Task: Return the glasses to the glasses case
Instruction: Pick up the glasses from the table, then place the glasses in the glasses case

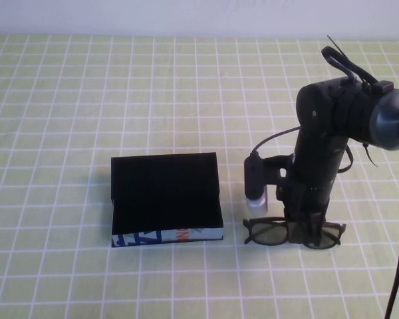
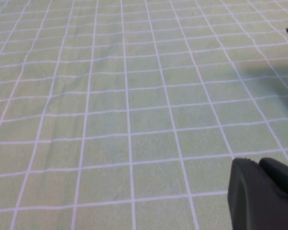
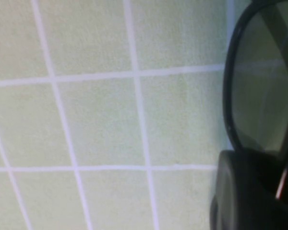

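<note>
I see the glasses (image 1: 293, 233), black thick-rimmed, under the right gripper (image 1: 299, 219), beside the black glasses case (image 1: 166, 198); its fingers I cannot tell. The left gripper (image 2: 264, 194) hovers over bare cloth, fingers unclear.

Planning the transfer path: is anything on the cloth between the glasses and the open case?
Nothing visible. The right gripper is down on the glasses, which lie right of the glasses case, with only bare checked cloth between. The left gripper is away over bare cloth.

Black glasses (image 1: 292, 234), black case (image 1: 165, 193) edged blue-white, green white-gridded cloth (image 1: 86, 100).
</note>
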